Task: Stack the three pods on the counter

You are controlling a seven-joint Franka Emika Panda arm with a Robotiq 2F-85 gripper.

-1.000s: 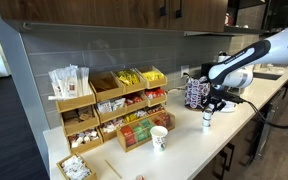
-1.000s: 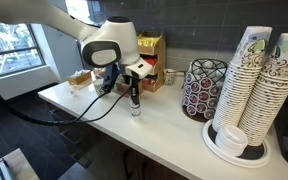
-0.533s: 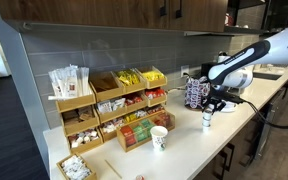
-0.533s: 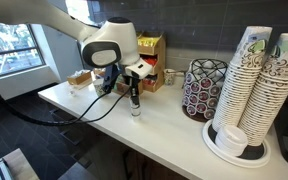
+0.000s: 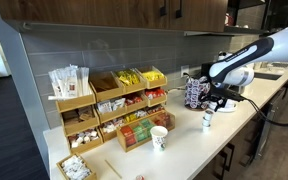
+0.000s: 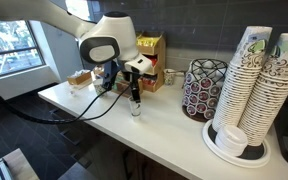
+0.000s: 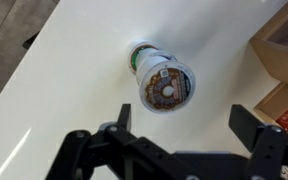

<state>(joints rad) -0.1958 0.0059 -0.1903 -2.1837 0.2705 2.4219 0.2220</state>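
A small upright stack of pods (image 7: 162, 82) stands on the pale counter (image 7: 74, 70). Its top pod shows a brown printed lid, and a green rim peeks out beneath. I cannot tell how many pods the stack holds. In both exterior views the stack (image 5: 207, 121) (image 6: 136, 110) is a tiny whitish column near the counter's front edge. My gripper (image 7: 184, 122) hangs just above it, open, with nothing between the fingers. It is also in both exterior views, directly over the stack (image 5: 213, 105) (image 6: 134, 94).
Wooden snack shelves (image 5: 114, 105) line the back wall, with a white paper cup (image 5: 159, 138) in front. A wire basket of pods (image 6: 205, 90) and tall stacks of paper cups (image 6: 256, 80) stand close by. A black cable (image 6: 89, 113) trails over the counter. A wooden box (image 7: 282, 50) lies beside the stack.
The gripper has gone from shut on the top pod to open and has lifted slightly. The pod stays on the stack.
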